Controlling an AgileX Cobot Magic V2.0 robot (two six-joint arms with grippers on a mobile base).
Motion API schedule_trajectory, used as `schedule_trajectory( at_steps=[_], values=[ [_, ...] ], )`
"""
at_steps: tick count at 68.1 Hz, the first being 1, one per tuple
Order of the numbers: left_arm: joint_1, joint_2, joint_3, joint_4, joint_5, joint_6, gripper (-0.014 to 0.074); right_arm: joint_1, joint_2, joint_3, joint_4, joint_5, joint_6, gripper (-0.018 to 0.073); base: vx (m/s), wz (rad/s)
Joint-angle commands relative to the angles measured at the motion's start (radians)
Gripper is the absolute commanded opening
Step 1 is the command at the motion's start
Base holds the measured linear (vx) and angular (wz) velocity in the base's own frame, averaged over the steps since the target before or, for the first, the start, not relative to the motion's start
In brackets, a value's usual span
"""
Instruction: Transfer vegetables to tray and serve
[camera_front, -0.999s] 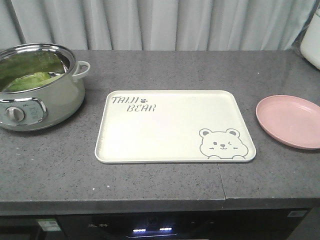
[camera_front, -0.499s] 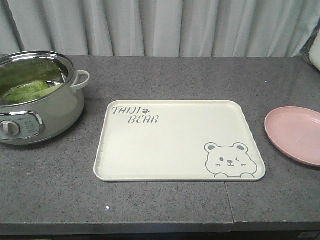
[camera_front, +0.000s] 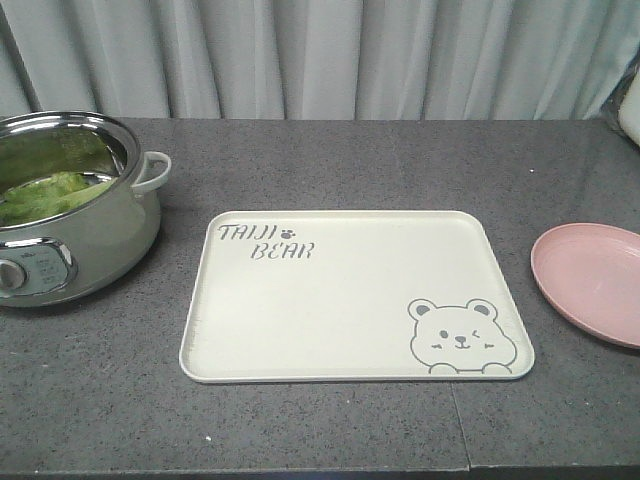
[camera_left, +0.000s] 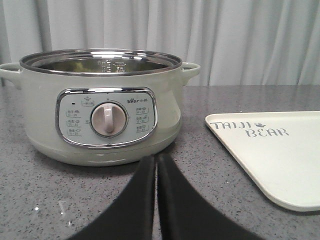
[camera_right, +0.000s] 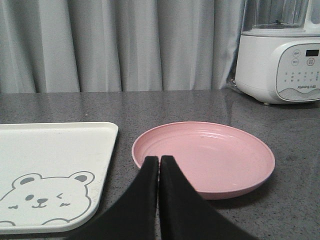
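Green lettuce, the vegetables (camera_front: 48, 190), lies inside a pale green electric pot (camera_front: 70, 245) at the counter's left. The cream tray (camera_front: 350, 320) with "TAIJI BEAR" lettering and a bear face sits flat in the middle and holds nothing. In the left wrist view my left gripper (camera_left: 156, 161) is shut with nothing in it, low over the counter just in front of the pot (camera_left: 105, 112), with the tray (camera_left: 280, 160) to its right. My right gripper (camera_right: 159, 160) is shut on nothing at the near rim of the pink plate (camera_right: 220, 155), the tray (camera_right: 50, 150) to its left.
A white blender-like appliance (camera_right: 280, 50) stands at the back right behind the pink plate (camera_front: 590, 285). Grey curtains hang behind the dark speckled counter (camera_front: 350, 160). The pot has side handles (camera_front: 150, 170) and a front dial (camera_left: 106, 119).
The exterior view has shifted: the dark panel below the counter's front edge has dropped out of frame, and the pot, tray and plate sit lower and larger. No object has moved on the counter.
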Motion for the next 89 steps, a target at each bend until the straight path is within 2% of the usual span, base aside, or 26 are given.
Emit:
schedule_trajectory(
  at_steps=[1, 76, 89],
  values=[
    [-0.002, -0.015, 0.024, -0.009, -0.072, -0.006, -0.0007, 0.002, -0.002, 0.008, -0.01, -0.08, -0.004, -0.0005, 0.01, -0.01],
    [-0.002, -0.015, 0.024, -0.009, -0.072, -0.006, -0.0007, 0.002, -0.002, 0.008, -0.01, -0.08, -0.004, -0.0005, 0.0, 0.0],
    [-0.002, -0.015, 0.003, -0.009, -0.116, -0.005, -0.0007, 0.002, -0.002, 0.001, -0.029, -0.112, -0.009, -0.0005, 0.0, 0.0]
  ],
)
